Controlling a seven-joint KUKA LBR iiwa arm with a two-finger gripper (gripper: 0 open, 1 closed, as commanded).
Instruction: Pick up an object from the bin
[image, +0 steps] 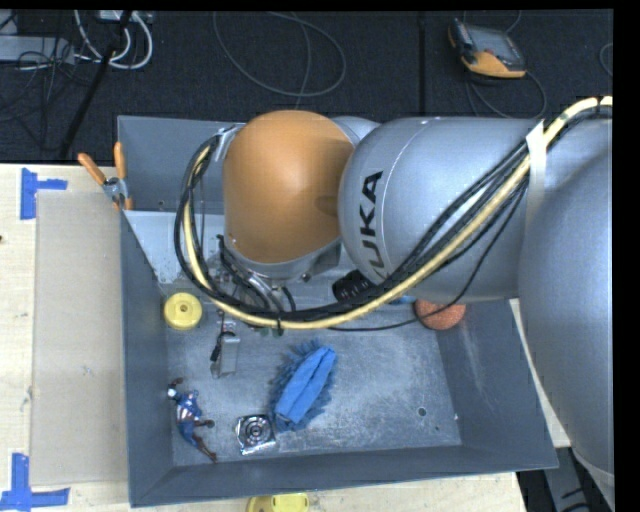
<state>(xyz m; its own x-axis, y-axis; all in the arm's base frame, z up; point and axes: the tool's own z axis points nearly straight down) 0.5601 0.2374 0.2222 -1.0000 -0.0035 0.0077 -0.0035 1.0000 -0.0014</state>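
My gripper hangs below the orange wrist cover, over the bin's left half, just above the bare floor. A yellow round disc lies a short way to its left and slightly farther back. To its right, a fuzzy blue brush-like thing lies at a slant on the floor. A small blue and red toy figure lies near the front left corner, in front of the gripper. A shiny round metal piece sits beside the brush's lower end. I see nothing held in the gripper.
An orange ball lies by the right wall, partly under the arm. The arm and its cables cover the back half of the bin.
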